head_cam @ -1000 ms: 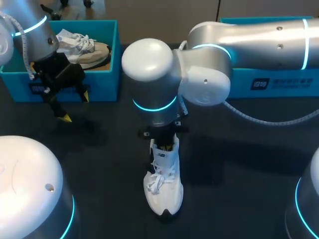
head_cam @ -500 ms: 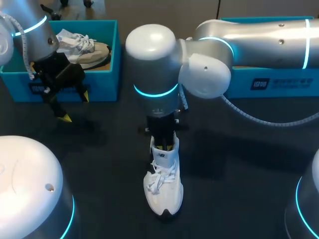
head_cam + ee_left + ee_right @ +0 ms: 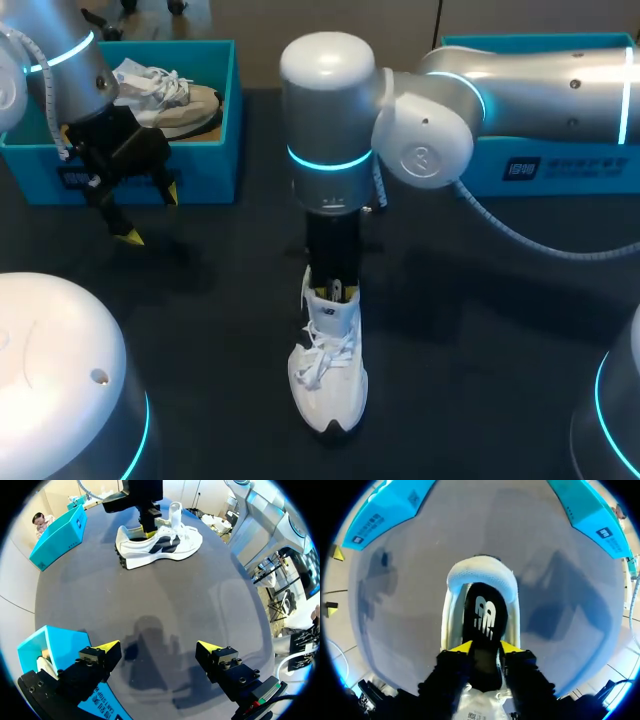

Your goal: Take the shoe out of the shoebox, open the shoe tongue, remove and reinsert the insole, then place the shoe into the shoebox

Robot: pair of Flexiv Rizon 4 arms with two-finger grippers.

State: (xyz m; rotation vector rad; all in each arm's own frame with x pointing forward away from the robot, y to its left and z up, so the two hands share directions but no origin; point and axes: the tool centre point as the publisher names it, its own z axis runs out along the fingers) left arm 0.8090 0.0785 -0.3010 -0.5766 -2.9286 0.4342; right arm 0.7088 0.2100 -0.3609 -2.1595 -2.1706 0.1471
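From above, the right arm (image 3: 520,85) comes in from the right and reaches to the middle of the bench (image 3: 480,330), its wrist turned straight down. The right hand (image 3: 334,291) sits in the heel opening of the white sneaker (image 3: 328,372). The sneaker stands upright on its sole at mid-bench, laces loose. The left arm (image 3: 60,60) hangs at the far left, its left hand (image 3: 148,214) spread open above the bench, just in front of a blue shoebox (image 3: 205,170) that holds a second shoe (image 3: 165,95). Another blue shoebox (image 3: 545,165) lies behind the right arm.

Along the left hand (image 3: 159,647), the fingers stand wide apart with only bare bench between them. The white sneaker (image 3: 165,542) lies well ahead, side-on, its tongue (image 3: 175,512) raised, the right hand (image 3: 148,525) dipped into its collar. A blue shoebox (image 3: 50,645) is just beside one finger.

Along the right hand (image 3: 486,649), the fingers are drawn close, by the black insole (image 3: 485,615) but not gripping it. The insole lies inside the white sneaker (image 3: 481,575), reaching to the padded heel collar.
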